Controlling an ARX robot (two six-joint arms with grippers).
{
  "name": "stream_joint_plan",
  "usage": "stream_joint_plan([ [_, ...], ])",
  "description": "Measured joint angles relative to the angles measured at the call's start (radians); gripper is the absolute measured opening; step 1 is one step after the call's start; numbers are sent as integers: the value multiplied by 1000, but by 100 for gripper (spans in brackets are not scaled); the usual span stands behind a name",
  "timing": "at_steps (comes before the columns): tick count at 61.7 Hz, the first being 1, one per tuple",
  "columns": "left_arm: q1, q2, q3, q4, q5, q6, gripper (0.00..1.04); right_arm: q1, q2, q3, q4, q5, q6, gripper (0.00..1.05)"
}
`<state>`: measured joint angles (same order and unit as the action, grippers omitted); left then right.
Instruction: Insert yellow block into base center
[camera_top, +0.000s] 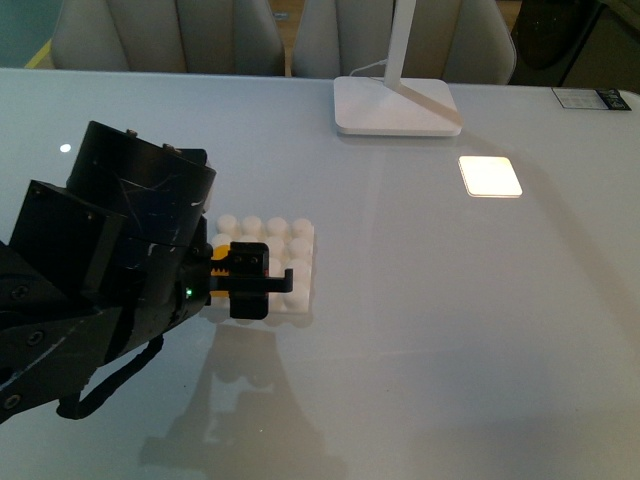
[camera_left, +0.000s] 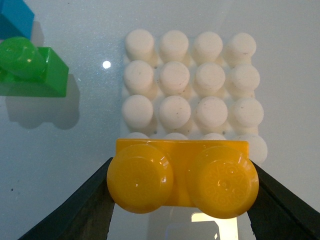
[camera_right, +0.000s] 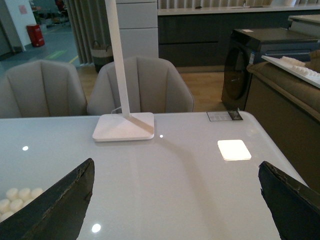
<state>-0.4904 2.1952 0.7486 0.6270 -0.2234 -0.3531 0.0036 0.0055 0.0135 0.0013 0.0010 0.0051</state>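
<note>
The step in hand looked like the carry-and-align stage: the yellow block (camera_left: 182, 180) was gripped but not yet seated in the middle of the base (camera_left: 190, 85).

The left gripper (camera_top: 262, 280) was closed on the block. Its 2 dark fingers (camera_left: 85, 210) pressed the short ends, and the block's 2 studs faced the wrist camera. In the front view, the block sat over the base's 9 o'clock edge. In the left wrist view it hid most of the stud row nearest the gripper, with its long side running along that row. I could not tell whether it touched those studs or hung just above them.

By my judgement, the next move called for a short shift toward 3 o'clock until the block lay over the middle studs. A straight push down should follow, with the block kept square to the grid.

The left arm reached in low from 8 o'clock, with its wrist angled down at the base. The right gripper (camera_right: 175, 210) stood wide open, holding nothing, and faced the lamp foot (camera_right: 124, 127).

A green brick (camera_left: 35, 70) and a blue brick (camera_left: 15, 17) lay well apart from the base.
</note>
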Motion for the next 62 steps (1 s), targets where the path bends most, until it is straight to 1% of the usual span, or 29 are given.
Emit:
stream_joint_plan([
  [43, -45, 96, 153, -53, -47, 27, 64, 0, 0, 0, 0, 0, 0, 96],
  [62, -46, 124, 213, -87, -71, 38, 64, 0, 0, 0, 0, 0, 0, 96],
])
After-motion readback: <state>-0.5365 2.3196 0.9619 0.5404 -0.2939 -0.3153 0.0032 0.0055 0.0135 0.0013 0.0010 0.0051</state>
